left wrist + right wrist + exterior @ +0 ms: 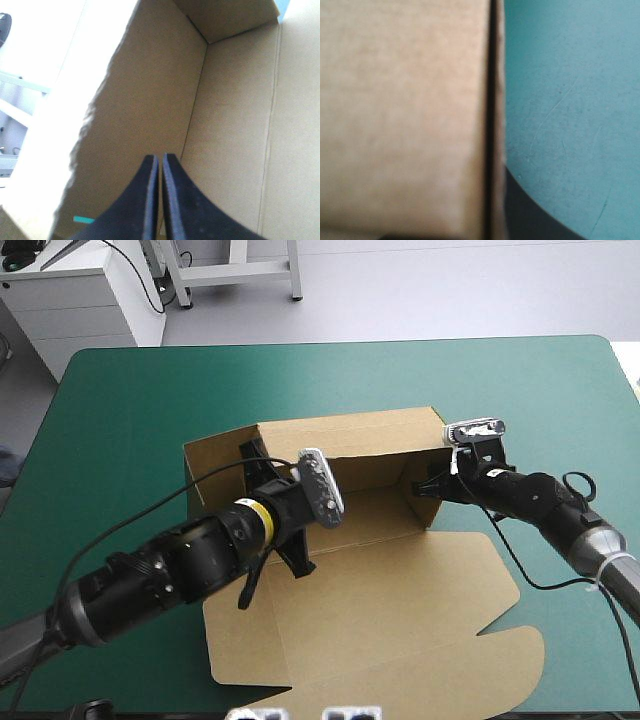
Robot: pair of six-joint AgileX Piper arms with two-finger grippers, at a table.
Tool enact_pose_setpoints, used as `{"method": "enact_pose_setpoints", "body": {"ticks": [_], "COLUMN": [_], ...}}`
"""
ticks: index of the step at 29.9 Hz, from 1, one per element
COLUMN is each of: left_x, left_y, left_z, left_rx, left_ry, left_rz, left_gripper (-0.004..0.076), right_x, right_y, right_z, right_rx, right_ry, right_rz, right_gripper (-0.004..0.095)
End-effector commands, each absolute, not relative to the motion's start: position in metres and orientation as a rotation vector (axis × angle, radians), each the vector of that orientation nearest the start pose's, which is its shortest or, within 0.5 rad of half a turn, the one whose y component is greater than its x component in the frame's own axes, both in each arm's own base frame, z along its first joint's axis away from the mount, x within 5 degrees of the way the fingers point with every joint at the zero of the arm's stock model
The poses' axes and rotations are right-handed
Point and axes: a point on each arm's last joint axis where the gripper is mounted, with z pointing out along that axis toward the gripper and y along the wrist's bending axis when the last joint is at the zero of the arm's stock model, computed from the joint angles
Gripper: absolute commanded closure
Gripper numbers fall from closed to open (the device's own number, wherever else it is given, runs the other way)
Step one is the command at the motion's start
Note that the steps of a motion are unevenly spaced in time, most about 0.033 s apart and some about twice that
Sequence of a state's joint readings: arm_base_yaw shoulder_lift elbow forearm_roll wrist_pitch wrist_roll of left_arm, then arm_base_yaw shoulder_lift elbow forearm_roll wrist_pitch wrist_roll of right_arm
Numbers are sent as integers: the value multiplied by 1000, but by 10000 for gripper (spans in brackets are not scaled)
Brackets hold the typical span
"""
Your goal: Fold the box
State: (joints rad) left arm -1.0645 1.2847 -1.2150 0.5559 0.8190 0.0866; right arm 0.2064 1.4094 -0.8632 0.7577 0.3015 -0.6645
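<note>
Left gripper (159,157) nearly closed above box; right gripper (422,487) pinching box's right wall.

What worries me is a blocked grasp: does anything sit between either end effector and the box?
Nothing visible does. The left end effector is above the left part of the box. The right end effector straddles the right wall, board between its fingers, with teal-green cover beyond it.

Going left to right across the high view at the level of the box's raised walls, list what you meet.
Bare teal-green table cover → left black-fingered gripper → brown cardboard box's open tray → right black-fingered gripper.
</note>
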Motion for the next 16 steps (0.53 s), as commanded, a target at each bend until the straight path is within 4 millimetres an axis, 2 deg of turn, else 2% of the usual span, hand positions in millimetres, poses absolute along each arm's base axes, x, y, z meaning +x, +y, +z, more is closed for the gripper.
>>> {"method": "enact_pose_setpoints", "body": {"ticks": [1, 5, 8, 11, 16], "left_x": [168, 187, 195, 192, 186], "left_y": [-189, -150, -122, -98, -62], "left_z": [412, 422, 430, 444, 457], "left_rx": [1259, 1137, 1022, 928, 792], "left_ry": [1670, 1723, 1760, 1708, 1688], "left_rz": [-6, -49, -171, -278, -267], "left_gripper": [715, 715, 715, 715, 715], "right_x": [288, 291, 292, 291, 290], "right_y": [77, 78, 78, 77, 74], "right_z": [268, 278, 281, 280, 277], "right_rx": [-325, -322, -328, -332, -334], "right_ry": [2302, 2300, 2298, 2309, 2346], "right_rz": [331, 338, 342, 330, 287], "right_gripper": [926, 926, 926, 926, 926]}}
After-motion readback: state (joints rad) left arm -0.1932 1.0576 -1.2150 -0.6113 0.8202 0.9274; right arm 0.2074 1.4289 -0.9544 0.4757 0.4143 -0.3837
